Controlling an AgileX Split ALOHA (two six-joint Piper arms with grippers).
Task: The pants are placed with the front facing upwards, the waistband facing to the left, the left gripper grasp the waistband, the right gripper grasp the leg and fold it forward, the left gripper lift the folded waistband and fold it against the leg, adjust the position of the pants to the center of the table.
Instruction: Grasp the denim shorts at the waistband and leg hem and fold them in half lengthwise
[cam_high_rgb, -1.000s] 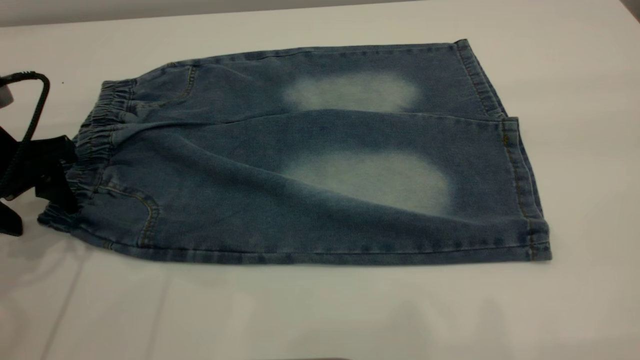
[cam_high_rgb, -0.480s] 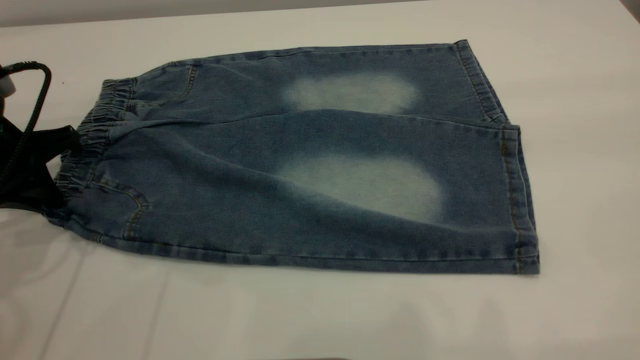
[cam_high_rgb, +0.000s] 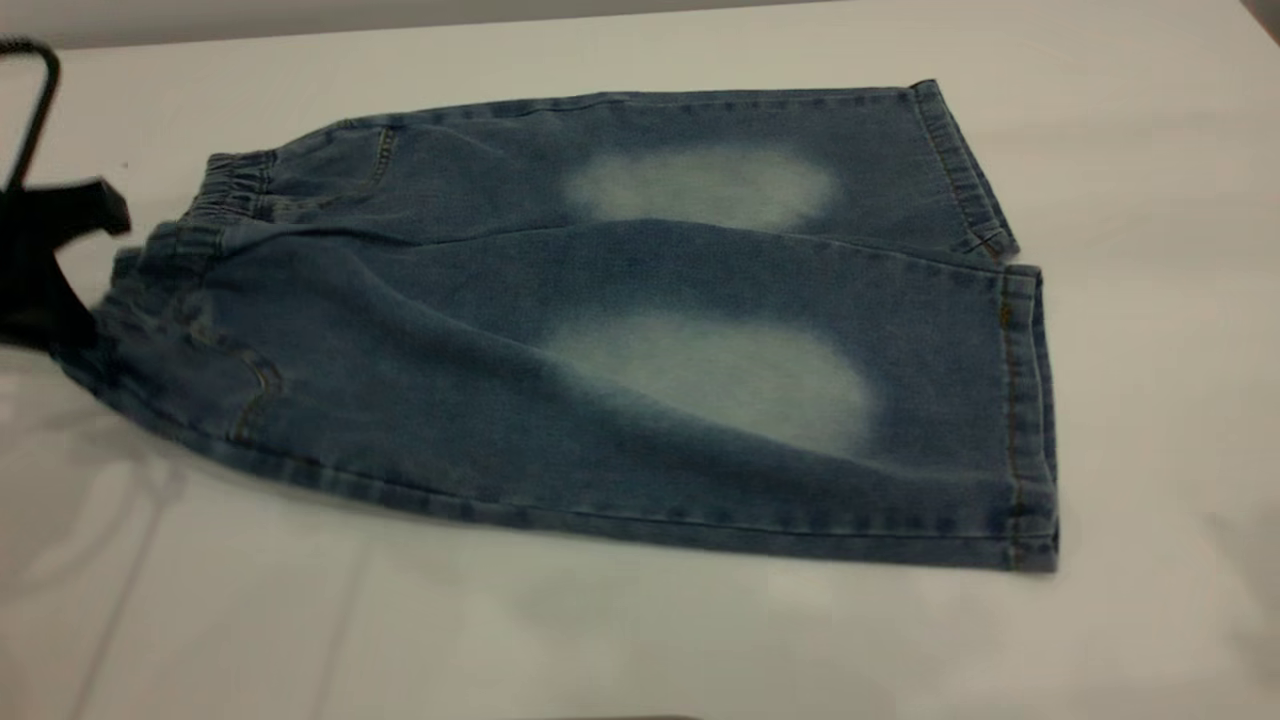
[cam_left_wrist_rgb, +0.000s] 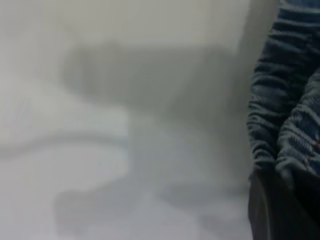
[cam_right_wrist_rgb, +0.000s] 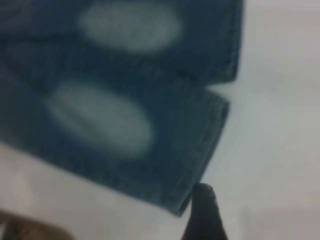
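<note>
Blue denim pants (cam_high_rgb: 600, 330) are lying flat on white tabletop (cam_high_rgb: 640, 640). Left black pincer (cam_high_rgb: 60, 270) is clamping gathered waistband (cam_high_rgb: 130, 300), w/ grasp step underway. Next, right pincer (cam_right_wrist_rgb: 204, 212), partly open, needs near leg hem (cam_high_rgb: 1030, 420).

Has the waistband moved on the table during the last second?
Yes. The near part of the waistband, held by the left gripper, has been pulled further left and raised off the table; the far leg's hem corner stays fixed.
</note>
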